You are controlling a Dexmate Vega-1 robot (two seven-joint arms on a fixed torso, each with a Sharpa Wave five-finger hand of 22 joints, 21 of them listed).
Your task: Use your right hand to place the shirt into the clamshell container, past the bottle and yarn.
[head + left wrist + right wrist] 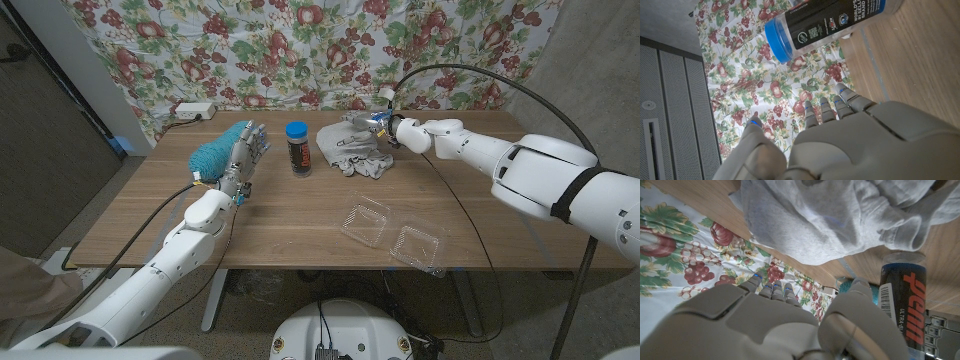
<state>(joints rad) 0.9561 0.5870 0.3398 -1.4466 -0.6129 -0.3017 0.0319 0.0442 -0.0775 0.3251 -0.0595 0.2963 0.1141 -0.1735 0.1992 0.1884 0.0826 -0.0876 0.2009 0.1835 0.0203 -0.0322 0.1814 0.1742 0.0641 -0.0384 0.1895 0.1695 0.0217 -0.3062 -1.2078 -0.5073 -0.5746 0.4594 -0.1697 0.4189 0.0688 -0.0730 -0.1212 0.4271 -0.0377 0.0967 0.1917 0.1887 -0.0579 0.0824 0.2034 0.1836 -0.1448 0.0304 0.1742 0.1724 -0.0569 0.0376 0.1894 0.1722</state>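
Note:
A crumpled grey shirt (pixel 350 150) lies at the back of the table, right of the bottle (pixel 297 147), which is dark with a blue cap. Teal yarn (pixel 211 156) sits further left. The clear clamshell container (pixel 395 232) lies open near the front right edge. My right hand (pixel 385 128) hovers at the shirt's far right side, fingers apart and holding nothing. The right wrist view has the shirt (pixel 840 215) just beyond my right hand (pixel 780 325), with the bottle (pixel 902 305) to one side. My left hand (pixel 245 152) stands with fingers extended between yarn and bottle, holding nothing.
A floral cloth (pixel 300 50) hangs behind the table. A white power strip (pixel 192 111) lies at the back left corner. Bare wood (pixel 290 215) stretches between the bottle and the container. The left wrist view has the bottle (pixel 825 25) beyond my left hand (pixel 840 145).

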